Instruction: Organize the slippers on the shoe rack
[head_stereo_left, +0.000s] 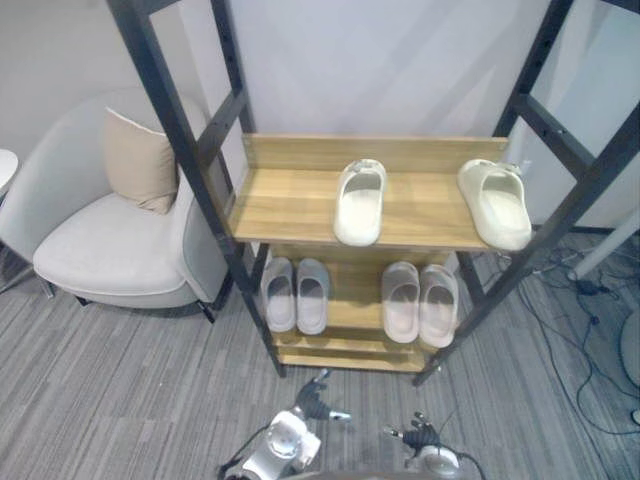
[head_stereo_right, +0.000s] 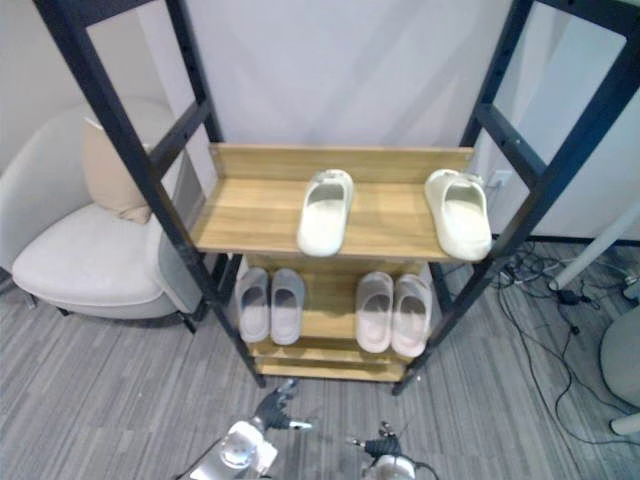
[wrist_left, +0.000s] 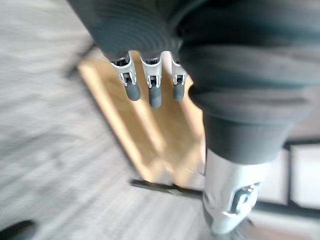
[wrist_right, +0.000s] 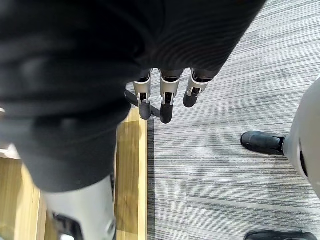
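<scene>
Two cream slippers lie apart on the upper wooden shelf (head_stereo_left: 290, 205) of the black-framed shoe rack (head_stereo_left: 190, 150): one in the middle (head_stereo_left: 360, 200), one at the right end (head_stereo_left: 495, 203), heels toward me. On the lower shelf (head_stereo_left: 350, 345) sit a grey pair (head_stereo_left: 295, 295) and a beige pair (head_stereo_left: 420, 302), each side by side. My left hand (head_stereo_left: 318, 400) and right hand (head_stereo_left: 420, 435) hang low over the carpet in front of the rack. The left hand's fingers (wrist_left: 150, 85) and the right hand's fingers (wrist_right: 167, 97) are straight and hold nothing.
A light grey armchair (head_stereo_left: 100, 250) with a beige cushion (head_stereo_left: 140, 160) stands left of the rack. Cables (head_stereo_left: 570, 330) trail over the carpet to the right, near a white slanted leg (head_stereo_left: 605, 250). Grey striped carpet (head_stereo_left: 120, 400) stretches in front.
</scene>
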